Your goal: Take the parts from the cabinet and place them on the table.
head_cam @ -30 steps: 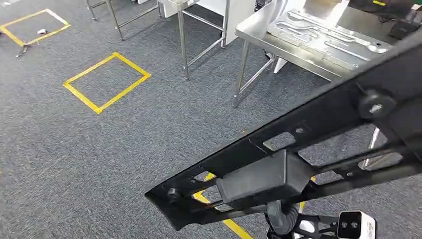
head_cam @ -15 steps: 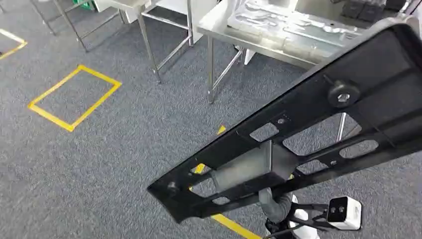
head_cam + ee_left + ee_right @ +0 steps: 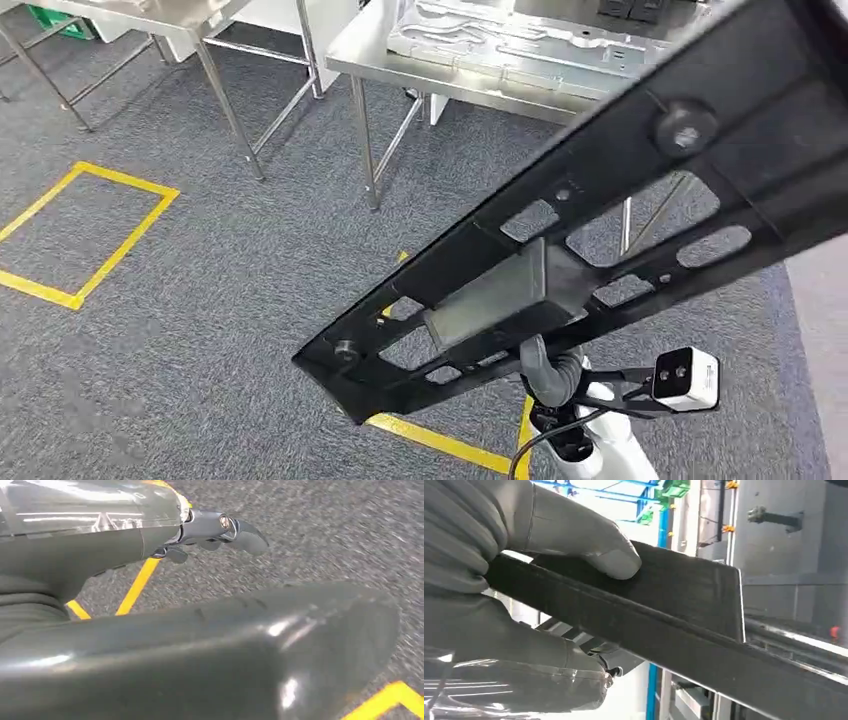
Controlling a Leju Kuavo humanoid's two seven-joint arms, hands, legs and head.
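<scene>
One long black part (image 3: 600, 230) is in my right robot hand (image 3: 514, 575): thumb pressed on its upper face, fingers wrapped under its edge, grip closed on it. Head view: the part runs diagonally across the frame, from high at my right down to a pointed end (image 3: 335, 365) low near centre, held in the air over the grey carpet (image 3: 200, 300). It has several cut-out openings, a boxy block (image 3: 500, 300) on its middle and a round knob (image 3: 685, 130) further up. My left robot hand (image 3: 220, 530) hangs over the carpet, holding nothing, fingers apart. Yellow tape lines (image 3: 440, 440) lie on the floor below the part. Beyond it stands a steel table (image 3: 450, 75) carrying a shaped metal tray (image 3: 520, 40).
</scene>
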